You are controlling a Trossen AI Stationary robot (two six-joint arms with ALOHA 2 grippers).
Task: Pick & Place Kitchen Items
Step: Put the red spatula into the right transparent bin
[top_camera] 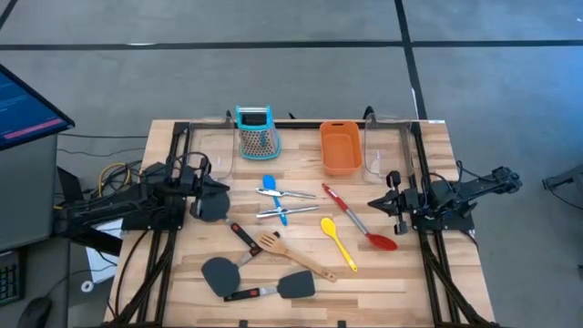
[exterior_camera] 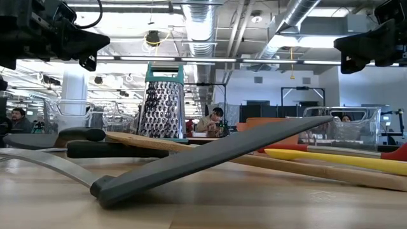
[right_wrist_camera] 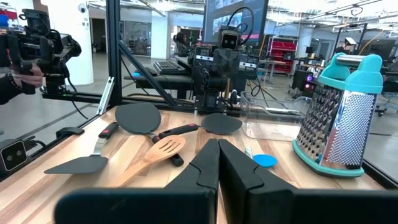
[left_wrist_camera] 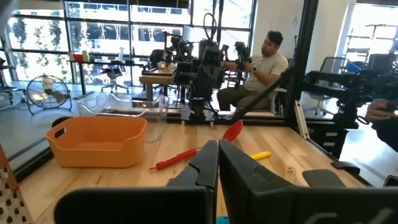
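The orange tub (top_camera: 340, 148) holds nothing. The utensils (top_camera: 282, 239) lie scattered mid-table between the 2 raised pincers, left gripper (top_camera: 224, 195) and right gripper (top_camera: 373, 203), both clenched on nothing.

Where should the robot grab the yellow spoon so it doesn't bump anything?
Probably the middle of the yellow plastic spoon's long thin handle, coming straight down from above. It lies flat on the wooden table, with bare table on both sides there. The right tool is nearest. The red long-handled spoon lies close beside the bowl end, so stay away from that.
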